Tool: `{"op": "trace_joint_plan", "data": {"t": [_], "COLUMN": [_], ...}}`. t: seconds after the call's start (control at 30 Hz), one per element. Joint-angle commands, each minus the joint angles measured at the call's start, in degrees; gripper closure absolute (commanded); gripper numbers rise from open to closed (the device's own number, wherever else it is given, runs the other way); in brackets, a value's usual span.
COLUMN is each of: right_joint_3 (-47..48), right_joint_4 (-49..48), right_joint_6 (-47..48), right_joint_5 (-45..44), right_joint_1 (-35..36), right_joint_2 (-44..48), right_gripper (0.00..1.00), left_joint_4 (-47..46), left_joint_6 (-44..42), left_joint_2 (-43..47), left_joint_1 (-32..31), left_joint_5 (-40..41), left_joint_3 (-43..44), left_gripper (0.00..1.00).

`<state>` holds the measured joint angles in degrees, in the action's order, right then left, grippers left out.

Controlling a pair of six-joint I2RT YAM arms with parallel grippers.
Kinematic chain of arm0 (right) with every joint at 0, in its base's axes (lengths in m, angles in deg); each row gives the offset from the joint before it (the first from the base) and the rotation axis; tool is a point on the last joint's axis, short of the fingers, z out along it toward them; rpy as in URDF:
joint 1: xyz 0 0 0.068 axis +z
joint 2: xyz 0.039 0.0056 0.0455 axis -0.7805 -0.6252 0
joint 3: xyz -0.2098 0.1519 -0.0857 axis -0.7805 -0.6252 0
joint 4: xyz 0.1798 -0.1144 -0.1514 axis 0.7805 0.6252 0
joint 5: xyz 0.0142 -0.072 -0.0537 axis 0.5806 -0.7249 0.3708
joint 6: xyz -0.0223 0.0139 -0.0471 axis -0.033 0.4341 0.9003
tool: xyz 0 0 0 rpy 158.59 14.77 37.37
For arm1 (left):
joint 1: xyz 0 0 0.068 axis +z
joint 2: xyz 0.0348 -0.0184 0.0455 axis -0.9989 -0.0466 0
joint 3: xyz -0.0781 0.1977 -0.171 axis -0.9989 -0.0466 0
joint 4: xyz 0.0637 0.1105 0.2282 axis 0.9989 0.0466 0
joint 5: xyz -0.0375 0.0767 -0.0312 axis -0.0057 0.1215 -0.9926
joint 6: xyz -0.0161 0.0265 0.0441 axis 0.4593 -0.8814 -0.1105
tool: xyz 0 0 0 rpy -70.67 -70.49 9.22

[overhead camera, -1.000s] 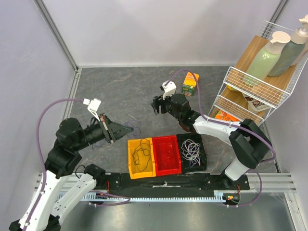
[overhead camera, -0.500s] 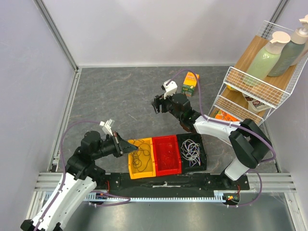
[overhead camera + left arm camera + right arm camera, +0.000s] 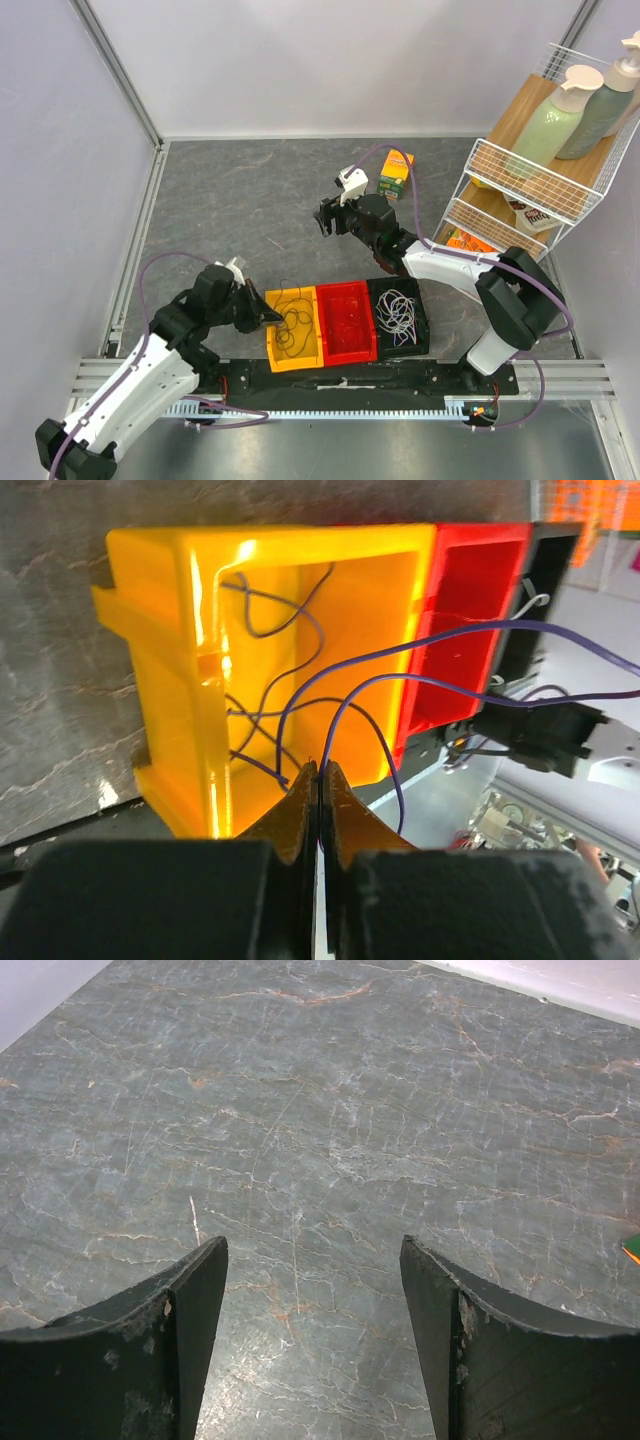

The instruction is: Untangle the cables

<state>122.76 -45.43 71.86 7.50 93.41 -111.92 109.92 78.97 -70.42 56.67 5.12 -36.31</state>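
My left gripper (image 3: 270,317) is shut on a thin purple cable (image 3: 345,708) and holds it at the left rim of the yellow bin (image 3: 271,345). In the left wrist view the gripper (image 3: 320,771) pinches the cable, whose loops hang into the yellow bin (image 3: 170,680) over dark wires (image 3: 296,318). The red bin (image 3: 346,288) stands beside it. The black bin (image 3: 424,322) holds white cables (image 3: 396,310). My right gripper (image 3: 322,222) is open and empty above bare table, with only grey surface between its fingers in the right wrist view (image 3: 315,1260).
An orange and green box (image 3: 396,172) stands behind the right arm. A white wire rack (image 3: 520,190) with two bottles and packets stands at the right. Walls close the left and back sides. A black rail runs along the near edge below the bins.
My left arm has moved down, bringing the purple cable to the yellow bin. The right arm has not moved.
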Motion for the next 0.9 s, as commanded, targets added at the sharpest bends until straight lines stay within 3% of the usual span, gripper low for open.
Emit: {"op": "trace_joint_plan", "data": {"t": [0.0,0.1,0.4,0.43,0.6,0.63,0.87], "right_joint_3": [0.9,1.0,1.0,1.1,1.1,1.1,1.0], "right_joint_4": [-2.8,-2.6,-2.7,-2.7,-2.7,-2.7,-2.7], "right_joint_6": [0.1,0.2,0.1,0.1,0.1,0.1,0.1], "right_joint_5": [0.5,0.7,0.9,0.9,0.9,1.0,1.0], "right_joint_1": [-0.3,-0.4,-0.3,-0.3,-0.4,-0.4,-0.4], "right_joint_2": [-0.5,-0.6,-0.7,-0.8,-0.7,-0.7,-0.7], "right_gripper": [0.23,0.23,0.23,0.23,0.23,0.23,0.23], "left_joint_4": [3.9,7.1,11.7,12.0,7.6,6.9,8.4], "left_joint_6": [-0.4,1.1,1.5,1.1,0.1,0.0,-1.5], "left_joint_2": [-4.9,-8.2,-16.7,-17.2,-13.3,-12.2,-11.4], "left_joint_1": [-3.6,-8.4,-16.3,-16.7,-17.3,-17.3,-17.3], "left_joint_5": [4.4,10.5,17.3,17.5,15.0,14.9,15.9], "left_joint_3": [2.8,5.2,12.1,13.0,13.5,13.5,15.6], "left_gripper": [0.98,0.98,0.98,0.94,0.48,0.43,0.41]}}
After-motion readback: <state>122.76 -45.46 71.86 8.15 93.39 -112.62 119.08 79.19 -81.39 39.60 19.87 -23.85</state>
